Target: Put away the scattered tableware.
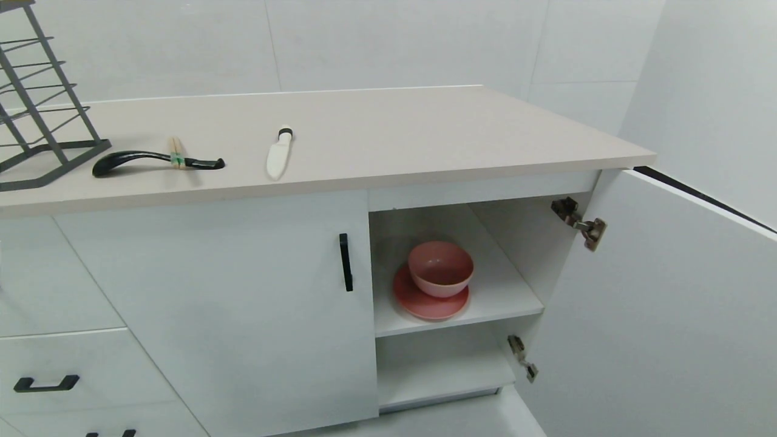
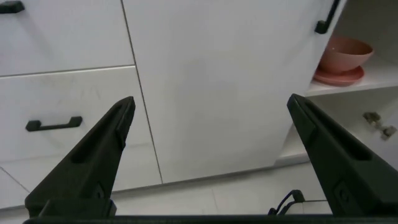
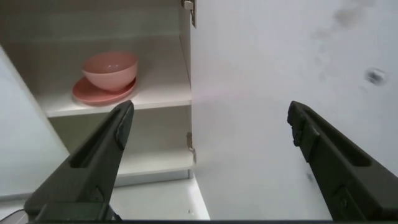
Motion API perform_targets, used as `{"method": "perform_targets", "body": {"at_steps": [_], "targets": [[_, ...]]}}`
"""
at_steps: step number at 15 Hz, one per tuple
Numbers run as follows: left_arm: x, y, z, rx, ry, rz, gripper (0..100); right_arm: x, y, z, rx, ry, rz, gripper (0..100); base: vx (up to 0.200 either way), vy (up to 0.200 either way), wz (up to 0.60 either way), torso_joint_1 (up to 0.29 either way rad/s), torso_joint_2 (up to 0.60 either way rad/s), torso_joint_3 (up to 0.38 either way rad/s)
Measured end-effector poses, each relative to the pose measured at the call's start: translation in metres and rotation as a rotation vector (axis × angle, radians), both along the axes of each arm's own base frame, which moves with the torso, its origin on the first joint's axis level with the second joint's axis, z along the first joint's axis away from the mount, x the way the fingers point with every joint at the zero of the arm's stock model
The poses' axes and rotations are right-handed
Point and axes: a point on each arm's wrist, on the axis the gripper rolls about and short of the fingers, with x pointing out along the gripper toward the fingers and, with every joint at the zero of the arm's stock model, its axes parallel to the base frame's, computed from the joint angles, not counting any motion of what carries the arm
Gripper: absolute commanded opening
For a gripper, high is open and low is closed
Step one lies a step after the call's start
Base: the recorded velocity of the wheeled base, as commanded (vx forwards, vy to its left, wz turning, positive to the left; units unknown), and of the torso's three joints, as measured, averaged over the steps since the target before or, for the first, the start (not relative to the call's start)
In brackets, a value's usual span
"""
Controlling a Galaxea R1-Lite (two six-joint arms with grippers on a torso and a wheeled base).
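Observation:
A pink bowl (image 1: pixel 441 267) sits on a pink plate (image 1: pixel 430 300) on the upper shelf of the open cabinet; the bowl (image 2: pixel 346 53) and the bowl (image 3: pixel 110 70) appear in both wrist views too. On the countertop (image 1: pixel 388 133) lie a black ladle (image 1: pixel 152 162), a pair of wooden chopsticks (image 1: pixel 176 152) across its handle, and a cream knife (image 1: pixel 278 153) with a black band. My left gripper (image 2: pixel 211 106) is open, low in front of the closed cabinet door. My right gripper (image 3: pixel 208 109) is open, facing the inner side of the swung-out door, apart from the dishes.
A dark wire rack (image 1: pixel 36 103) stands on the counter's far left. The right cabinet door (image 1: pixel 661 303) hangs wide open. The left door (image 1: pixel 243 303) with a black handle (image 1: pixel 345 261) is closed; drawers (image 1: pixel 54 376) are at lower left. A lower shelf (image 1: pixel 437 364) is bare.

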Motion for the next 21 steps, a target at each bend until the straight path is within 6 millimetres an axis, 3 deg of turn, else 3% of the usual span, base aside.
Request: {"method": "perform_targets", "body": {"at_steps": [2, 3, 10, 21], "targets": [[0.0000, 0.0001, 0.0000, -0.006, 0.001, 0.001, 100, 0.0000, 0.0000, -0.0003, 0.001, 0.002, 0.000, 100, -0.200, -0.200, 0.00, -0.002, 0.01, 0.005], [0.0000, 0.0001, 0.0000, -0.007, 0.000, 0.003, 100, 0.0000, 0.0000, 0.0002, 0.001, -0.001, 0.000, 0, -0.200, -0.200, 0.00, 0.002, 0.01, -0.007], [0.0000, 0.0002, 0.0000, -0.012, 0.001, 0.006, 100, 0.0001, 0.0000, -0.0001, 0.001, 0.002, 0.000, 0, -0.200, 0.000, 0.00, 0.002, 0.00, 0.005], [0.0000, 0.0002, 0.0000, -0.015, 0.000, 0.008, 100, 0.0001, 0.0000, 0.0000, 0.001, 0.001, -0.001, 0, 0.000, -0.200, 0.00, 0.003, 0.00, 0.002]]}}
